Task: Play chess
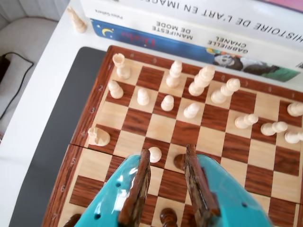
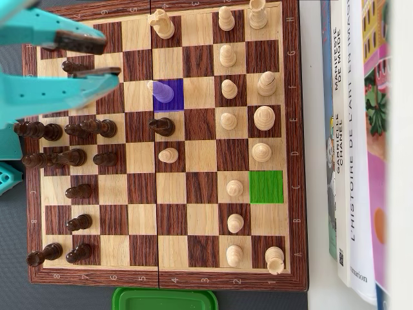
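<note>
The gripper [image 2: 102, 58] hung with its jaws parted and empty above the dark side of the chessboard [image 2: 292, 97], probably lined up for the light pawn [image 2: 162, 91] on the purple-tinted square just toward board centre, the green-tinted square [image 2: 266, 186] lying near the light back rank.

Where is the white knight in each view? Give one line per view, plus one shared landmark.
Wrist view: the knight stands on the board's left edge, about halfway down the picture.
Overhead view: the knight stands in the board's top row, left of centre.
Shared landmark: the corner rook, on the same edge line as the knight.
</note>
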`<state>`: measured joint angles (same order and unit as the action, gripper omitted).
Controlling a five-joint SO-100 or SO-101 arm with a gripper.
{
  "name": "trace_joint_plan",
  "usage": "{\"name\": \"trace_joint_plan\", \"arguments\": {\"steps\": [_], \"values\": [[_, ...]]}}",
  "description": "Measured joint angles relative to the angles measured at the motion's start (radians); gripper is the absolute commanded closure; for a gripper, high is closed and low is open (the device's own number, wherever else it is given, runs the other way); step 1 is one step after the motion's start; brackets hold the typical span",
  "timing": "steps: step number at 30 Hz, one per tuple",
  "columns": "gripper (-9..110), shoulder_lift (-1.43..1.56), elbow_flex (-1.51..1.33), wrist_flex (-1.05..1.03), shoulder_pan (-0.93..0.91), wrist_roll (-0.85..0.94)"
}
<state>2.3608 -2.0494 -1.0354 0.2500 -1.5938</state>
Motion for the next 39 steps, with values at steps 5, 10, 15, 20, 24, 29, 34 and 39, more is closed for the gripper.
{"name": "trace_joint_plan", "arguments": {"steps": [5, 10, 15, 20, 24, 29, 34, 39], "values": [[89, -0.104, 0.067, -0.130, 0.000, -0.074], [89, -0.225, 0.155, -0.233, 0.002, -0.115], [89, -0.337, 0.213, -0.244, 0.020, -0.118], [89, -0.436, 0.222, -0.245, 0.044, -0.118], [89, -0.494, 0.253, -0.245, 0.044, -0.118], [89, -0.572, 0.322, -0.245, 0.046, -0.118], [89, -0.646, 0.370, -0.245, 0.044, -0.118], [89, -0.678, 0.373, -0.245, 0.035, -0.118]]}}
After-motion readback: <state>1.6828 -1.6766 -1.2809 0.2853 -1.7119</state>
